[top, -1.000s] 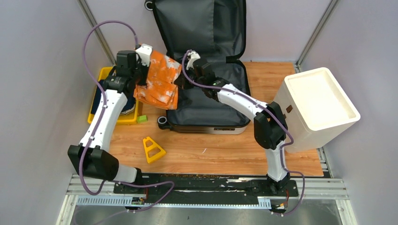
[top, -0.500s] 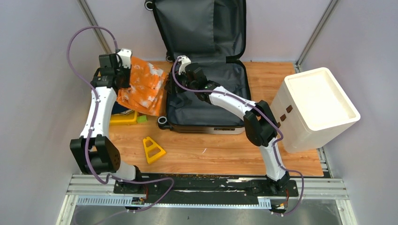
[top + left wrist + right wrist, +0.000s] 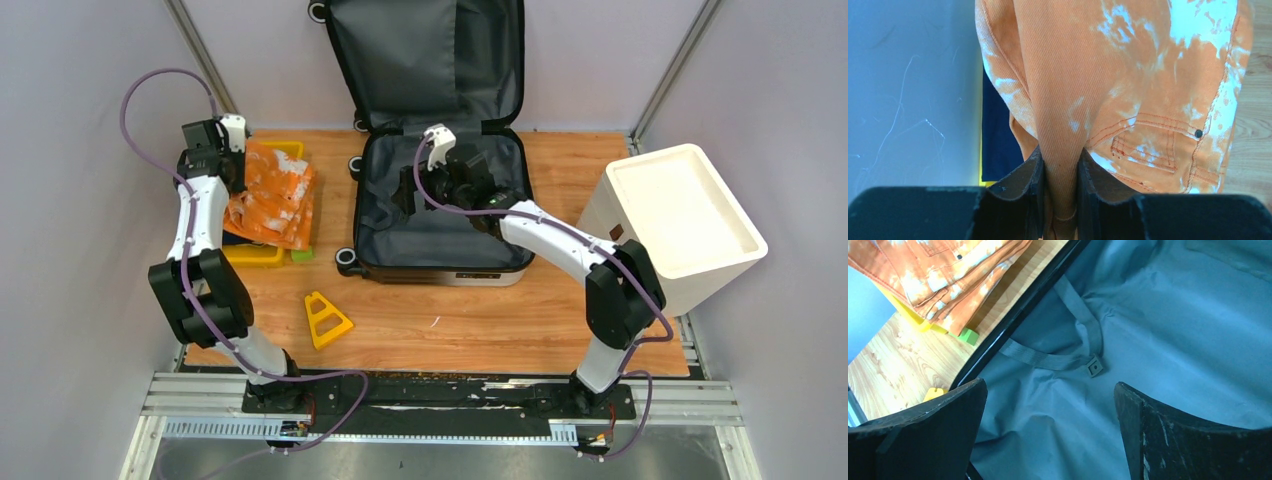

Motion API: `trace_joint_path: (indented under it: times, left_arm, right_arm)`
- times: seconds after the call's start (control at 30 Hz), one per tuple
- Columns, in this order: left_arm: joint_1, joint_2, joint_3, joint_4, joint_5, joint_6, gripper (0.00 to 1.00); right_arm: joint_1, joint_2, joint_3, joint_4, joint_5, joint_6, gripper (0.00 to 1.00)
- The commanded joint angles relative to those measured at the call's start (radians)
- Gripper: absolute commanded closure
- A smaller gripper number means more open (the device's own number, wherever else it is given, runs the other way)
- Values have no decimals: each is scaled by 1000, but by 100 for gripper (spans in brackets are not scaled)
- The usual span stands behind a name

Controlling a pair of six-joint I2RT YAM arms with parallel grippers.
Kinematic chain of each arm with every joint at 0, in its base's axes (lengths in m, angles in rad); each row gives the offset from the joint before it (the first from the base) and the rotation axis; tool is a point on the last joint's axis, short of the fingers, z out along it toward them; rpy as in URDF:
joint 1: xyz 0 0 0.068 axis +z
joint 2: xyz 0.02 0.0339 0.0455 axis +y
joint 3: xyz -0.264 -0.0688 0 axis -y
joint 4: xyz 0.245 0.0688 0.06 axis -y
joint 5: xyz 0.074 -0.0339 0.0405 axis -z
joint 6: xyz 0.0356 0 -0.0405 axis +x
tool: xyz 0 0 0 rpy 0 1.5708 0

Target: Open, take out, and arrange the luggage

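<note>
- Since a second ago, the left arm swings out toward 9 o'clock and carries the orange bleached garment (image 3: 272, 192) off the edge of the luggage (image 3: 440, 225) and over the yellow tray (image 3: 255, 256). The right arm moves toward 3 o'clock, above the lower half of the luggage.
- The left gripper (image 3: 1059, 162) is clenched on a fold of the garment, with cloth pinched between both fingers. The rest drapes over the tray and a dark blue item (image 3: 998, 130) in it.
- The right gripper (image 3: 1050, 405) is spread wide and holds nothing. It hovers over the grey lining near a strap buckle (image 3: 1094, 366).
- The luggage lies open mid-table, its lid upright at 12 o'clock. The tray is at its 9 o'clock and the white bin (image 3: 680, 215) at its 3 o'clock.
- A green block (image 3: 302, 254) touches the tray's near corner, and a yellow triangular piece (image 3: 327, 320) lies at the luggage's 7 o'clock.
</note>
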Motion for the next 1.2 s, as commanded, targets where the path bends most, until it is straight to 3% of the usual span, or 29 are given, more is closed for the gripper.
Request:
trace_joint_path:
  times: [0.0,0.27,0.6,0.73,0.8,0.83,0.87,0.97,1.0,1.1,1.17]
  left_arm:
    - [6,-25,93,147,-35,43,100]
    - [7,-102,113,168,-152,99,100]
    - [12,-25,129,156,-234,108,100]
    - [12,30,112,166,-288,113,85]
    - [12,61,109,162,-316,103,52]
    - [12,70,121,152,-317,99,43]
    - [11,86,128,127,-313,92,27]
    - [11,98,162,87,-294,67,7]
    - [10,95,167,79,-274,48,2]
    - [9,79,197,22,-207,-32,0]
    - [9,66,201,-28,-141,-146,0]
  right_arm:
    - [-19,-51,-15,54,0,-21,0]
    - [-20,-41,27,34,-56,-27,0]
    - [-22,-50,23,29,-95,-18,0]
    - [-22,-42,24,30,-102,-11,0]
    - [-22,-40,26,30,-104,-12,0]
    - [-22,-40,27,29,-105,-14,0]
    - [-22,-42,29,25,-103,-15,0]
    - [-22,-49,30,20,-98,-20,0]
    - [-23,-51,29,17,-97,-20,0]
    - [-23,-55,22,13,-110,-14,0]
    - [-37,-52,29,-20,-239,-12,0]
